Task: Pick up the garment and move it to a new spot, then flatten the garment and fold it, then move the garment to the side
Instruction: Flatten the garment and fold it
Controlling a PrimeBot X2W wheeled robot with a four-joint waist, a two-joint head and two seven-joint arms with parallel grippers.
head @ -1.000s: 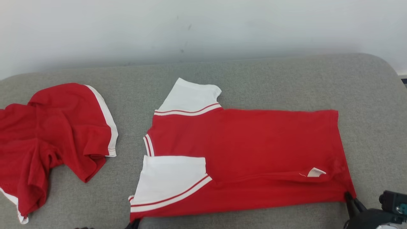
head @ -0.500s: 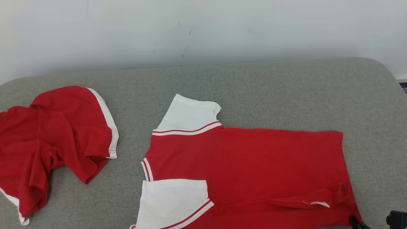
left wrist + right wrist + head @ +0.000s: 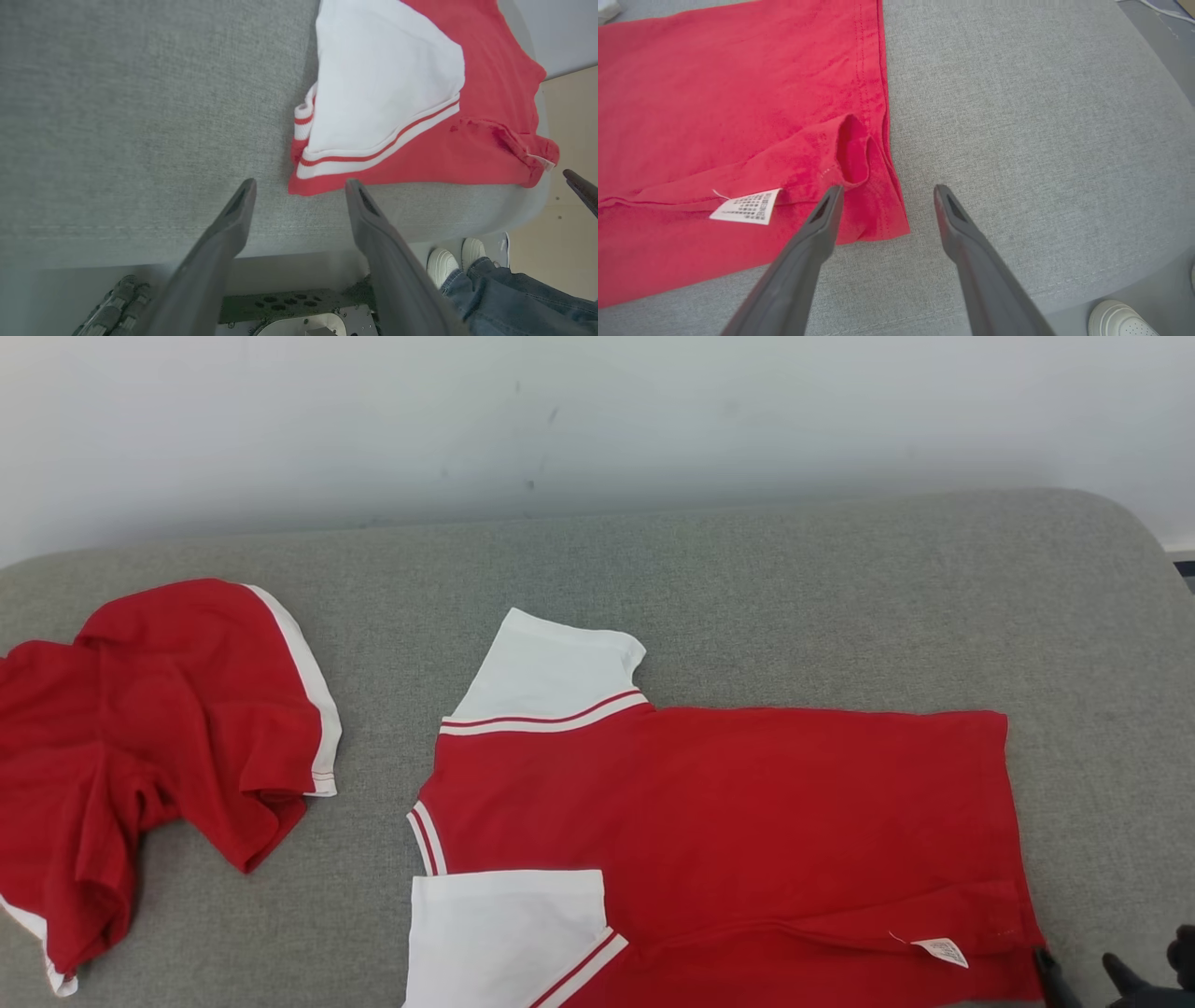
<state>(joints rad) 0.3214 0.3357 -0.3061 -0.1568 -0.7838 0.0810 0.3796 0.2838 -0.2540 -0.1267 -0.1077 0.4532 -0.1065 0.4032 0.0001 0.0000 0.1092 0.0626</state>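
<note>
Hovering, jaws spread and empty: left gripper point(image 3: 301, 184), right gripper point(image 3: 888, 189), seemingly clear of red white-sleeved shirt point(image 3: 728, 821) at front edge of grey cushion point(image 3: 840, 597).

two red-and-white garments point(image 3: 728, 821) point(image 3: 159, 728), one grey cushion point(image 3: 747, 588), one care label point(image 3: 745, 205), two hands point(image 3: 301, 183) point(image 3: 888, 187), seemingly two white shoes point(image 3: 441, 263)

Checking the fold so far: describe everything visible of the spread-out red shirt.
The shirt is red knit, with white sleeves trimmed with red stripes. It lies flat on the grey cushion, near edge folded over, a white label showing. The left gripper and right gripper stand open at its near corners.
</note>
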